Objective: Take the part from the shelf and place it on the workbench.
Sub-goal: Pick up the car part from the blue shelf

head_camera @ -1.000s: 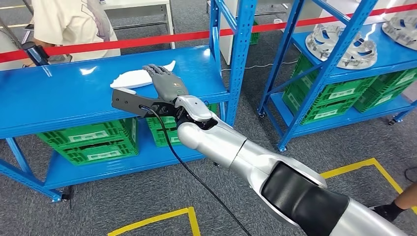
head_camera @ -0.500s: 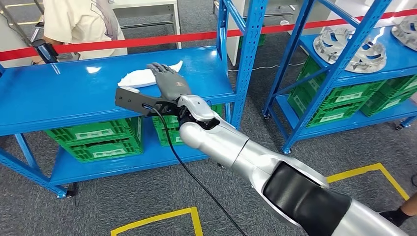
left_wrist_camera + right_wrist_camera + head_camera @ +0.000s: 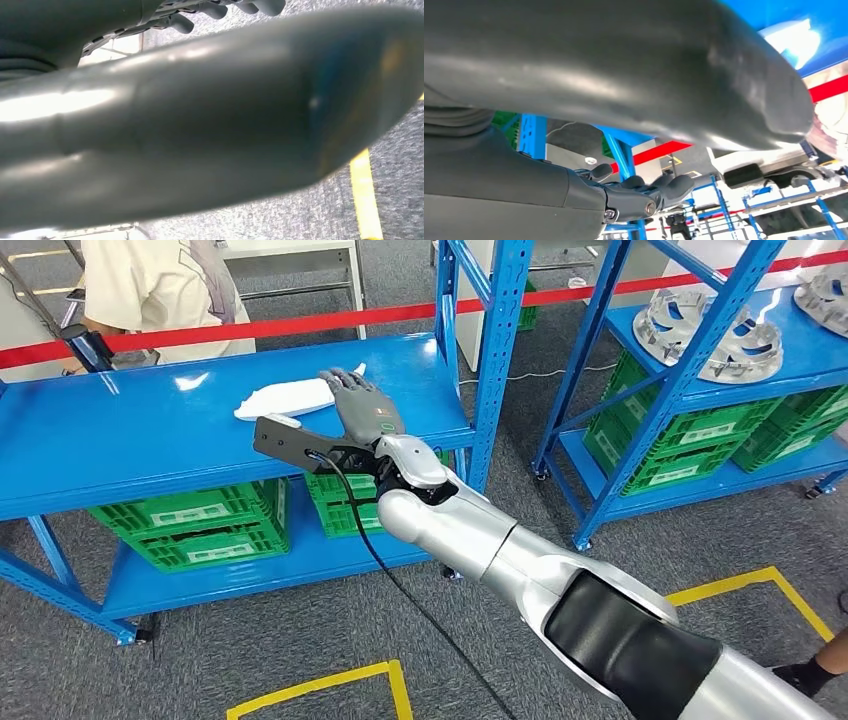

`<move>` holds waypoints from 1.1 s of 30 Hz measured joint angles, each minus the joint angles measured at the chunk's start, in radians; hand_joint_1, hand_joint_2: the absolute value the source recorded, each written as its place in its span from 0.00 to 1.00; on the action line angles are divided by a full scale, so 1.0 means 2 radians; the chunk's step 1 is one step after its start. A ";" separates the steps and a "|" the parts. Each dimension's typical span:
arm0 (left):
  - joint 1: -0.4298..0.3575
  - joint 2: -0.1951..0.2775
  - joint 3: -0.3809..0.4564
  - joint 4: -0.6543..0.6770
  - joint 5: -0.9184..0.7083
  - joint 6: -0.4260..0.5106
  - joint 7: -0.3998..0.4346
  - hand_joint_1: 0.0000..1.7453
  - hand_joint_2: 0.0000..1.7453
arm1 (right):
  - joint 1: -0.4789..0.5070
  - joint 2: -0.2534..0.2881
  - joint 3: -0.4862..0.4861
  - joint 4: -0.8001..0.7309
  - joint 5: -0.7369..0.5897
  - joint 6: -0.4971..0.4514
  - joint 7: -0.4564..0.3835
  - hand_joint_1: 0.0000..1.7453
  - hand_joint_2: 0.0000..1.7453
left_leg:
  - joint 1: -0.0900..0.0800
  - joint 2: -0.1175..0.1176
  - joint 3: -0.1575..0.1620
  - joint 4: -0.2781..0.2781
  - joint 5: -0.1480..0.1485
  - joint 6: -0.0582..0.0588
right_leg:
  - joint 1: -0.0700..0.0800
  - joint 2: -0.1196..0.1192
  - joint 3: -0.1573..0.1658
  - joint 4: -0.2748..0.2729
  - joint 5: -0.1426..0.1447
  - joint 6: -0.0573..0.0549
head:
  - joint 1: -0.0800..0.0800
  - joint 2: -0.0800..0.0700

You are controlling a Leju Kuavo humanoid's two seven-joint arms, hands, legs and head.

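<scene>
The blue shelf (image 3: 130, 430) spans the left of the head view, its top deck broad and bare but for one item near the right post. A second blue shelf (image 3: 690, 380) stands to the right, carrying silver wheel-like castings (image 3: 712, 332) on its upper deck. Green crates (image 3: 190, 525) sit on the lower decks of both. Grey carpet (image 3: 250, 660) with yellow tape lines (image 3: 330, 685) covers the floor. A red barrier tape (image 3: 300, 320) runs behind the shelves, and a person (image 3: 160, 285) in a pale shirt stands beyond it.

The right arm (image 3: 560, 590) reaches in from the lower right, silver with a black band, a black cable (image 3: 400, 585) trailing from the wrist. The right robot hand (image 3: 362, 410) lies flat over the shelf deck, fingers stretched forward and close together, holding nothing. Its fingertips (image 3: 340, 377) overlap the near end of the part (image 3: 285, 397), a long white curved piece lying flat on the top deck; whether they touch it cannot be told.

The left wrist view gives the left robot hand (image 3: 225, 7) as dark fingers at the frame edge above the carpet; whether they are spread or curled cannot be told.
</scene>
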 joint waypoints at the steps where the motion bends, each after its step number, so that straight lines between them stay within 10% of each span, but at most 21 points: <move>1: 0.000 0.000 0.000 0.000 0.001 0.000 -0.002 0.00 0.00 | 0.000 0.001 0.000 -0.001 0.001 0.001 0.000 0.00 0.00 | 0.002 0.001 0.004 -0.003 0.000 0.002 | 0.000 0.000 -0.004 0.010 -0.003 0.002 | 0.001 0.000; 6: 0.003 0.002 0.003 -0.001 0.009 0.001 -0.012 0.00 0.00 | 0.008 0.009 0.000 -0.005 0.012 0.003 0.005 0.00 0.00 | 0.006 0.001 0.012 -0.004 0.001 0.001 | -0.008 0.000 -0.063 0.124 -0.061 0.014 | 0.002 0.000; 10: 0.008 0.001 0.003 -0.001 0.009 0.001 -0.017 0.00 0.00 | 0.020 0.010 0.000 -0.012 0.021 0.000 0.012 0.00 0.00 | 0.014 -0.002 0.015 0.004 -0.009 -0.012 | -0.013 0.000 -0.029 0.034 -0.012 0.019 | 0.003 0.000; 16: 0.010 0.000 0.007 -0.001 0.008 0.001 -0.018 0.00 0.00 | 0.029 0.006 0.000 -0.023 0.024 -0.011 0.006 0.00 0.00 | 0.014 0.000 0.017 0.017 -0.015 -0.034 | -0.011 0.000 -0.004 -0.002 -0.012 -0.007 | 0.003 0.000; 20: 0.009 -0.001 0.007 -0.001 0.007 0.003 -0.020 0.00 0.00 | 0.028 0.006 0.000 -0.027 0.023 -0.011 -0.006 0.00 0.00 | 0.013 0.003 -0.045 0.117 -0.048 -0.035 | -0.009 0.000 0.007 -0.003 -0.019 -0.017 | 0.000 0.000; 22: 0.011 -0.001 0.007 -0.001 0.006 0.003 -0.019 0.00 0.00 | 0.029 0.007 0.000 -0.027 0.021 -0.011 -0.009 0.00 0.00 | 0.011 0.003 -0.069 0.138 -0.052 -0.033 | -0.007 0.001 0.014 -0.003 -0.026 -0.018 | 0.000 0.000; 27: 0.011 -0.001 0.008 -0.001 0.002 0.003 -0.016 0.00 0.00 | 0.032 0.009 0.000 -0.030 0.020 -0.017 -0.008 0.00 0.00 | 0.005 0.005 -0.033 0.019 0.018 -0.021 | -0.005 0.001 0.035 -0.004 -0.045 -0.011 | 0.000 0.000; 33: 0.007 -0.003 0.008 -0.001 -0.004 0.002 -0.015 0.00 0.00 | 0.038 0.008 0.000 -0.041 0.021 -0.020 -0.006 0.00 0.00 | 0.006 0.003 -0.013 0.010 0.010 -0.005 | -0.004 0.000 0.019 0.041 -0.057 0.005 | 0.000 0.000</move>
